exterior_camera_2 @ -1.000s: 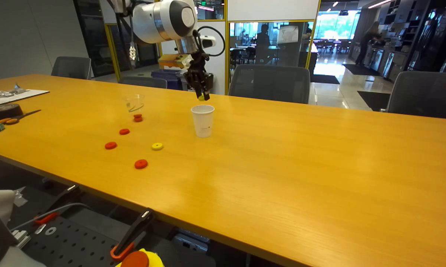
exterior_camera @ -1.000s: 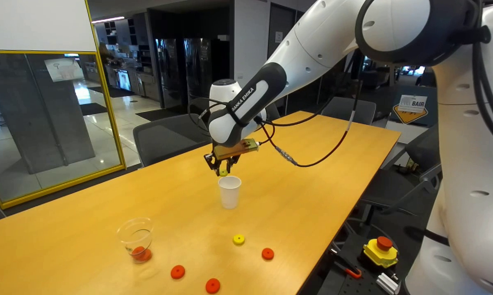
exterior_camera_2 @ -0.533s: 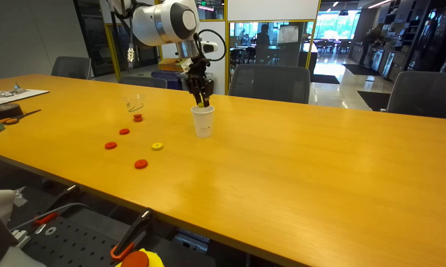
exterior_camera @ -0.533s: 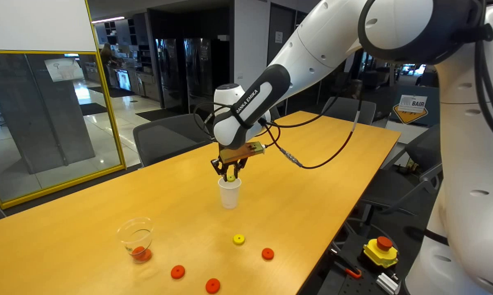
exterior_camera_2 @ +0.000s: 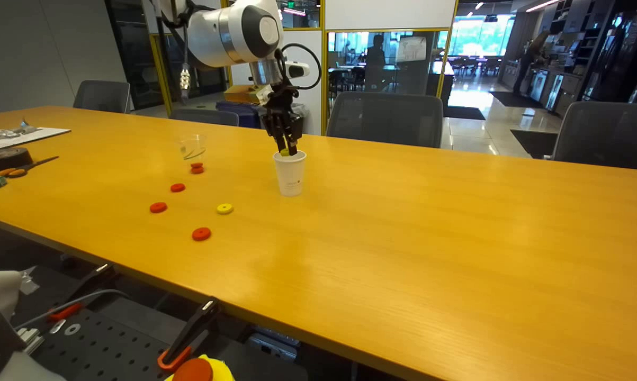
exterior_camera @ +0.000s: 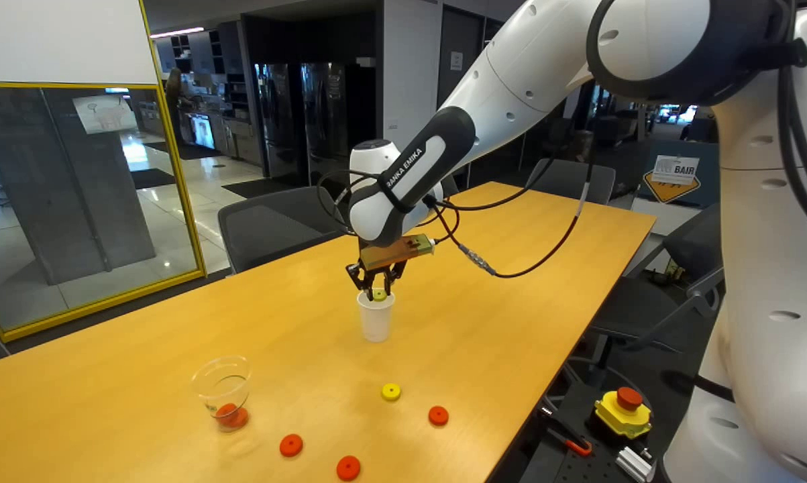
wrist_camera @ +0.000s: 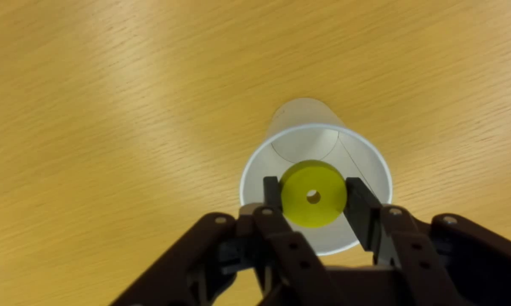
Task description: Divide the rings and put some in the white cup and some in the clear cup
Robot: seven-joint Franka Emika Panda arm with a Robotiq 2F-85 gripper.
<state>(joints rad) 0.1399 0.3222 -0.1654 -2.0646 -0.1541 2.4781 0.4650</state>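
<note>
The tool [wrist_camera: 314, 194] pinches a yellow ring [wrist_camera: 313, 182] at the mouth of the white cup [exterior_camera: 375, 324]. Red rings [exterior_camera: 231, 417] sit in the clear cup [exterior_camera: 208, 393] on the worktop [exterior_camera: 296, 365].

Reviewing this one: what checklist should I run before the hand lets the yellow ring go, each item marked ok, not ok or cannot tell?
1. Grip: held yellow ring between both fingertips of the hand: ok.
2. Aim: held yellow ring within the rim outline of the white cup, by the wrist view: ok.
3. Footing: white cup upright on the table: ok.
4. White cup's floor free of rings: cannot tell; only part of it shows.
5. Clear cup has a share: ok; red shows inside, count uncertain.
6. No rings left on the table: not ok; three red rings and a loose yellow ring lie there.
</note>
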